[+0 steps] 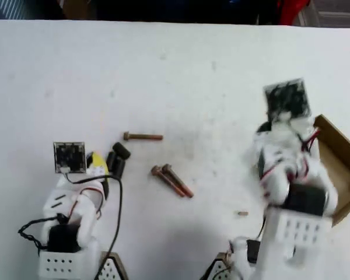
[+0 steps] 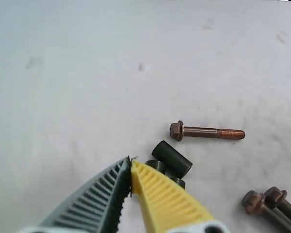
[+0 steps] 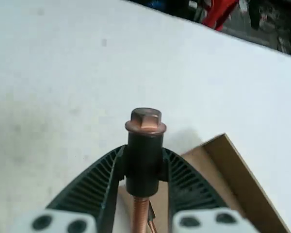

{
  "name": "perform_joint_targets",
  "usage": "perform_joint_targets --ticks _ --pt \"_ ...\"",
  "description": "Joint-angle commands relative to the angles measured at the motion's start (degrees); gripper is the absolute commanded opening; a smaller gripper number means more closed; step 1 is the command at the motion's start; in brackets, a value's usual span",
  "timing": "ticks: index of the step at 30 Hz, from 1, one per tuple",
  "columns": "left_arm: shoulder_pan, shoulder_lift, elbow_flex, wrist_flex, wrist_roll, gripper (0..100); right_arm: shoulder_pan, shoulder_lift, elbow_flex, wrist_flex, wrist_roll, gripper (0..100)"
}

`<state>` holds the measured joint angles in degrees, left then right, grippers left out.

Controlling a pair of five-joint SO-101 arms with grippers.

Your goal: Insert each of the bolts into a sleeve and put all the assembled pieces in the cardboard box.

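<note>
Right wrist view: one bolt is seated in a sleeve and clamped by the right jaws, lower centre, at the cardboard box edge, not yet dropped. In the high view, three bolts and spare sleeves are left loose, centre-left. Left jaws are closed, empty. Box contents are hidden.

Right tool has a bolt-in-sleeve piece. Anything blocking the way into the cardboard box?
Nothing visible. The right tool is shut on the sleeve, with the bolt through it. In the right wrist view the open cardboard box lies just beyond it, and no object sits between them.
</note>
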<state>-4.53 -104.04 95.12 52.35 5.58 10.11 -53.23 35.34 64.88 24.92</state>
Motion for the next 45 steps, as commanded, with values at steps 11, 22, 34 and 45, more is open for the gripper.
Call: perform_joint_targets --ticks 11,22,34,45 --pt "-0.5 -0.6 1.9 6.9 -0.5 2 11.6 33.8 -12.4 -9.9 7.8 1.7" --pt "-0.5 -0.6 1.9 10.6 -0.5 2 21.3 51.7 -22.4 -9.5 17.1 1.7" --pt "-0.5 -0.6 1.9 10.5 -0.5 2 17.6 60.5 -22.2 5.5 28.1 2.2" --pt "-0.5 -0.6 1.9 10.6 -0.5 2 15.9 61.1 -22.5 7.1 31.4 20.0"
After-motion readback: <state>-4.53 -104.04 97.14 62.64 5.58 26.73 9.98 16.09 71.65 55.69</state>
